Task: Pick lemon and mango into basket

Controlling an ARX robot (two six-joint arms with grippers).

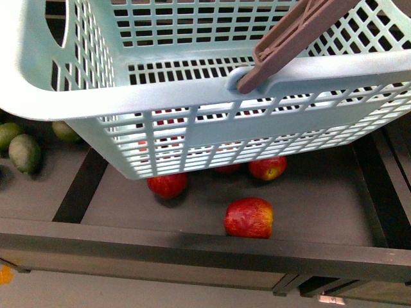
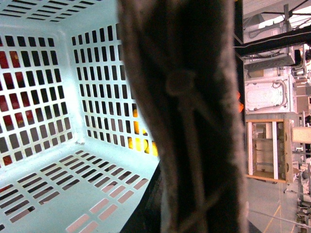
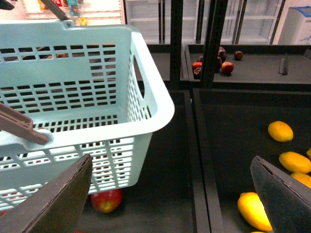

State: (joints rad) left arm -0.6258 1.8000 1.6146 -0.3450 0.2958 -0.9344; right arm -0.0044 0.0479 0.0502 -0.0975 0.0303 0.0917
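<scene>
Right gripper (image 3: 171, 159) first: fingers (image 3: 58, 199) spread wide, holding nothing, hanging just off the basket (image 3: 146, 104) corner. Our read: it's parked over the divider so it can drop into the next bin, where the lemon (image 3: 281, 131) lies with other yellow fruits (image 3: 295, 161), well clear of the basket wall. Left gripper is out of shot. A blurred brown handle (image 2: 189, 121) fills its camera, so we can't tell its grip. The basket hangs tilted above the apples (image 1: 249, 218), which suggests it's carried by that handle to keep it near the pick. Basket floor we see is bare. Dark red fruits (image 3: 221, 58) sit beyond the basket's far corner; one may be the mango, too small to tell. White tag (image 1: 331, 299) below the basket and coloured shelf tags (image 3: 73, 7) behind it: unreadable.
</scene>
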